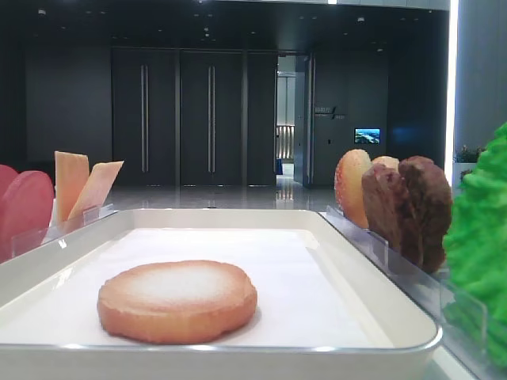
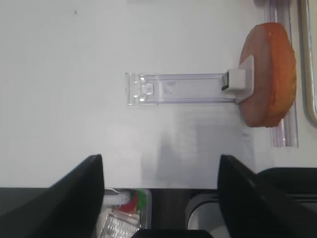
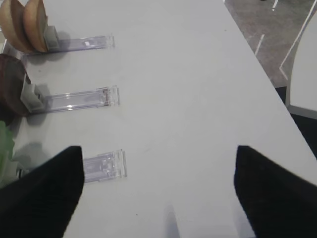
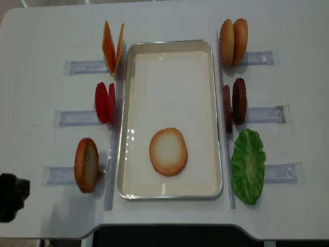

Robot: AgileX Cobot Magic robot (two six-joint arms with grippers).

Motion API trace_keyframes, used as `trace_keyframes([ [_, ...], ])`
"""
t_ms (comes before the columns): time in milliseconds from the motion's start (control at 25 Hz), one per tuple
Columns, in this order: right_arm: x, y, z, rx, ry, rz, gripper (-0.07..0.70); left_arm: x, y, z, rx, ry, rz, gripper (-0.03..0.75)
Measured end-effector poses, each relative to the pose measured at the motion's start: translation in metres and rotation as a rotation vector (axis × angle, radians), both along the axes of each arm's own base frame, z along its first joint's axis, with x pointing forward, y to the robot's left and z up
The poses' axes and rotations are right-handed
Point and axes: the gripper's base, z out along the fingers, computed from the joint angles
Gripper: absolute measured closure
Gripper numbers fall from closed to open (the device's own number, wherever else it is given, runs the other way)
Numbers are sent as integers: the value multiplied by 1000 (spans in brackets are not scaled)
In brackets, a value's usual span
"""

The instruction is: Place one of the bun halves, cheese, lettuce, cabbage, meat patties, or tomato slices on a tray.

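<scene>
From overhead I see one bun half (image 4: 168,151) lying flat in the tray (image 4: 170,44); both that view and my left wrist view show another bun half (image 2: 269,74) upright on the bench (image 2: 74,74). Both pincers, left (image 2: 161,191) and right (image 3: 158,191), gape wide, holding nothing.

My left gripper (image 2: 159,198) hangs above the table with jaws spread wide and nothing between them; its two dark fingers (image 2: 69,198) fill the lower corners of the left wrist view. In the overhead view only a dark part of my left arm (image 4: 13,195) shows at the left edge. My right gripper (image 3: 158,193) likewise stands wide apart and empty, its fingers (image 3: 42,198) dark at both lower corners.
</scene>
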Motion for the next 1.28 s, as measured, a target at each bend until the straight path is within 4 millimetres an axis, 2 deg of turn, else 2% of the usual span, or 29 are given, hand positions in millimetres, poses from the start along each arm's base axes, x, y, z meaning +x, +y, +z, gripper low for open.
trace_keyframes([
  [240,0,0,0,0,0,10,47,-34,0,-7,-4,-179,2,169],
  [440,0,0,0,0,0,12,47,-56,0,-5,-8,-332,2,170],
  [720,0,0,0,0,0,12,47,-77,0,-4,-9,-478,2,176],
  [1280,0,0,0,0,0,12,47,-80,0,-4,-6,-497,3,178],
])
